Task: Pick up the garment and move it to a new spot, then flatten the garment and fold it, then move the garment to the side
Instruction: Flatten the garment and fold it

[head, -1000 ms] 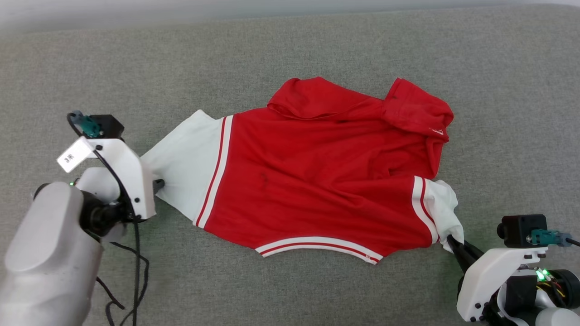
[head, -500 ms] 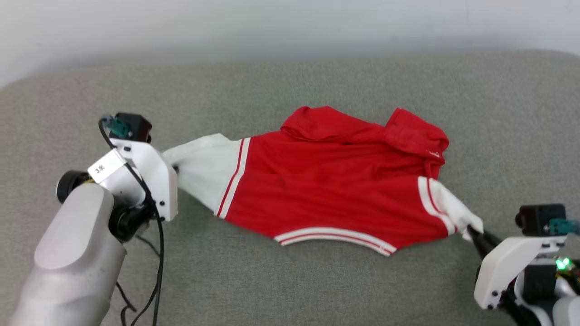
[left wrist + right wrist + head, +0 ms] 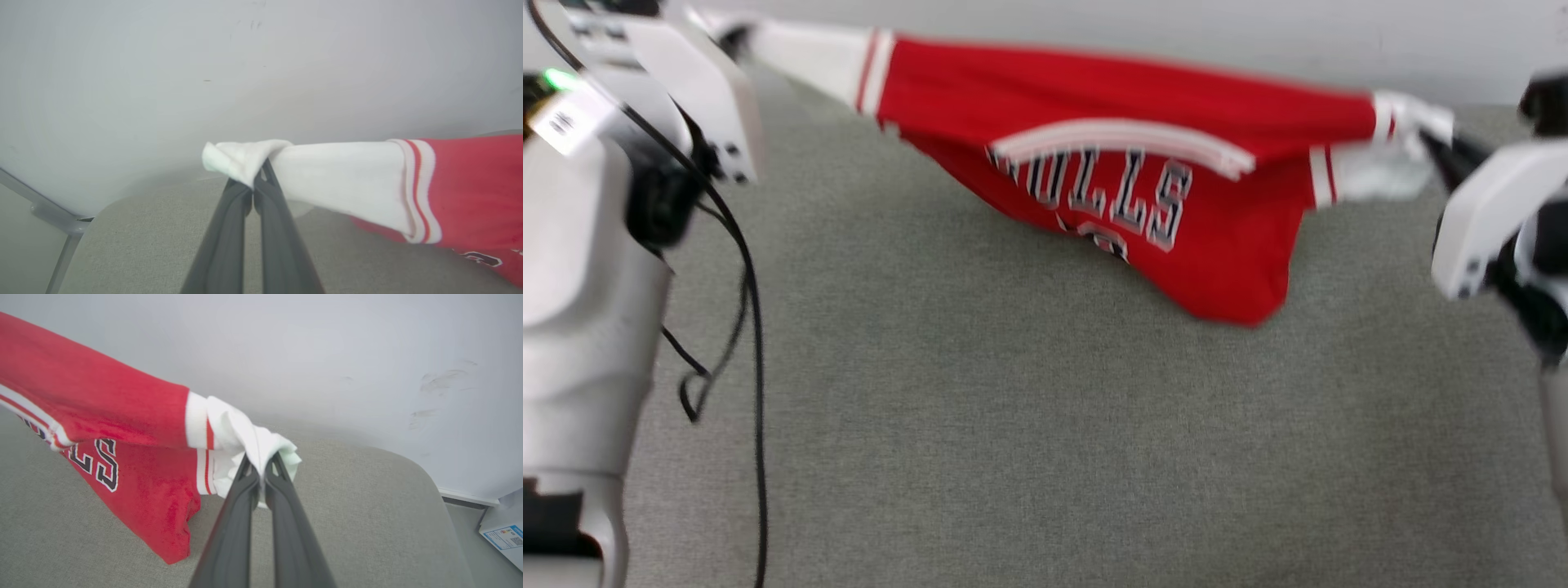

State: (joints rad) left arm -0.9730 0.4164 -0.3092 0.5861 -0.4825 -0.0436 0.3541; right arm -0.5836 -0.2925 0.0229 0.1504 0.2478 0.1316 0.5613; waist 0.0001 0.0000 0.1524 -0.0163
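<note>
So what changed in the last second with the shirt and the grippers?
The left gripper closed on one white sleeve, then both grippers raised the garment from the grey cushion; it now hangs stretched between them, lettering showing. The head camera also moved. Unchanged: the right gripper stays shut on the other sleeve.

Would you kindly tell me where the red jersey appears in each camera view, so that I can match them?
Head view: the jersey is stretched across the top, sagging at centre-right.
Left wrist view: the jersey is in the right half, its white end reaching the centre.
Right wrist view: the jersey is in the left half, bunched white at the centre.
Shared landmark: the grey cushion beneath it.
</note>
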